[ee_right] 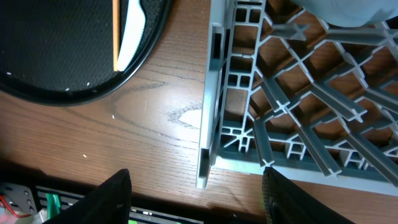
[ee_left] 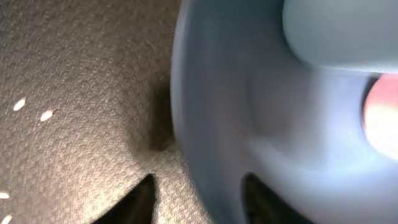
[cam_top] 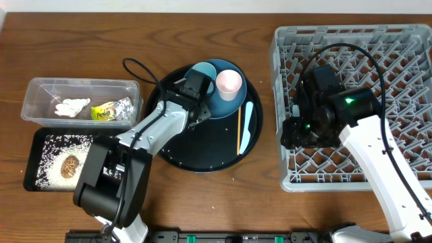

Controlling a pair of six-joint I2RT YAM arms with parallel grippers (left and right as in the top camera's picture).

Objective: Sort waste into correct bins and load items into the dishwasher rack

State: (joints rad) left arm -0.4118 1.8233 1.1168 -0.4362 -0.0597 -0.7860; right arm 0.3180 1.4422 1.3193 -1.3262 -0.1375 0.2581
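The dark-blue plate (cam_top: pixel 217 101) lies on the large round black tray (cam_top: pixel 182 152). On the plate stand the light-blue cup (cam_top: pixel 200 70) and the pink cup (cam_top: pixel 229 84). My left gripper (cam_top: pixel 196 106) is open, one finger on either side of the plate's left rim (ee_left: pixel 205 124). The pale-blue knife (cam_top: pixel 248 125) and the wooden chopstick (cam_top: pixel 239 128) lie on the tray's right side. My right gripper (ee_right: pixel 196 199) is open and empty, over the front-left edge of the grey rack (cam_top: pixel 398 47). A pale-blue object (ee_right: pixel 348 9) shows inside the rack; I cannot tell what it is.
The clear tub (cam_top: pixel 40 88) at the left holds the white tissue (cam_top: pixel 72 106), yellow wrapper (cam_top: pixel 102 113) and silver foil (cam_top: pixel 125 106). The shallow black tray (cam_top: pixel 34 145) in front of it holds rice grains (cam_top: pixel 50 152) and the brown food piece (cam_top: pixel 69 165). A few grains (ee_left: pixel 46 115) lie on the round tray.
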